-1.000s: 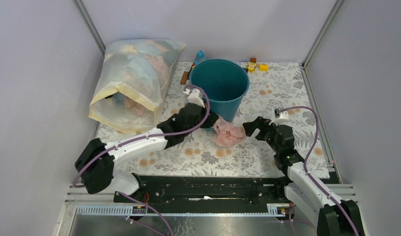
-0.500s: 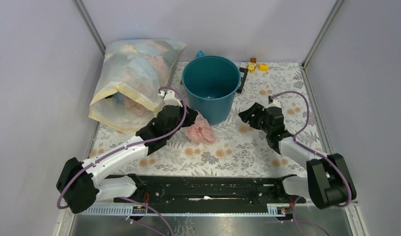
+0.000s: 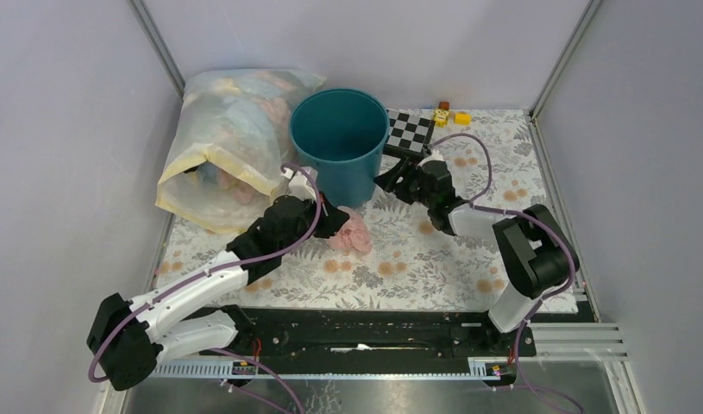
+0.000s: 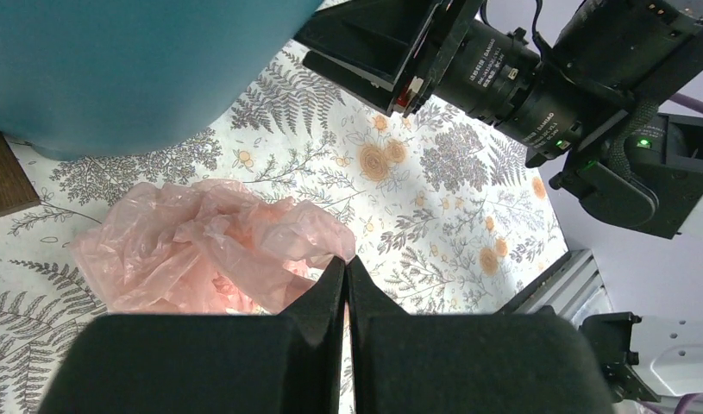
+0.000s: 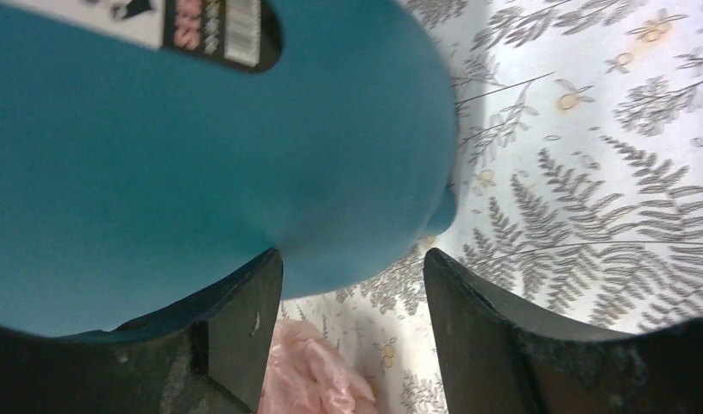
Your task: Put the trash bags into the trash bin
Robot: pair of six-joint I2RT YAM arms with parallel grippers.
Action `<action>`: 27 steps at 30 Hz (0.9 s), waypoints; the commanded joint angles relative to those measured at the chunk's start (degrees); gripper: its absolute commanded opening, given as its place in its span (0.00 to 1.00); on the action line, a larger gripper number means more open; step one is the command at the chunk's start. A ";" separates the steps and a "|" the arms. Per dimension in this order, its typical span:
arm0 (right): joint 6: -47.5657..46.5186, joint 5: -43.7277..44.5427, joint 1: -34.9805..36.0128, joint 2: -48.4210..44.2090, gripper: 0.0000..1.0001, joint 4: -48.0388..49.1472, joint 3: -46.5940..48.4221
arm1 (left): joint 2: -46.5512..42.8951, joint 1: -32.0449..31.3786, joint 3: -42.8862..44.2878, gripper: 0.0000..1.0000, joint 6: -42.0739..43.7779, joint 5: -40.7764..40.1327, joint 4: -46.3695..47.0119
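Note:
The teal trash bin [image 3: 339, 142] stands upright at the back middle of the floral mat, beside the big sack. A crumpled pale pink trash bag [image 3: 354, 235] lies on the mat just in front of the bin. My left gripper [image 3: 333, 221] is shut, pinching the bag's edge above the mat; the left wrist view shows the bag [image 4: 201, 254] at the closed fingertips [image 4: 346, 261] and the bin [image 4: 132, 69] above. My right gripper [image 3: 389, 183] is open against the bin's right side. In the right wrist view its jaws [image 5: 352, 263] straddle the bin's lower wall [image 5: 201, 129], with the bag [image 5: 304, 375] below.
A large clear yellowish-edged sack [image 3: 231, 147] stuffed with bags lies at the back left. A black-and-white checkerboard [image 3: 410, 131] and small yellow toys [image 3: 451, 115] sit behind the bin on the right. A brown block [image 4: 3, 181] lies by the bin's foot. Grey walls enclose the mat.
The bin has slid left toward the sack, with my right gripper following against its side, uncovering the checkerboard. My left gripper has drawn the pink bag leftward.

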 commanded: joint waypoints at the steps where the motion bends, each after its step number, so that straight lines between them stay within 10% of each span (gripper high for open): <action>1: -1.25 0.95 1.53 -5.22 0.69 2.63 -1.56 | -1.02 0.16 0.75 0.01 2.46 3.02 -0.05; 16: -18.31 -8.23 7.97 -35.48 0.67 -11.00 -20.72 | 4.56 0.09 4.22 0.04 -1.62 13.71 2.79; 27: -22.49 5.88 24.82 -27.32 0.81 -6.24 -21.17 | -0.10 0.09 2.98 0.06 -6.41 13.05 0.65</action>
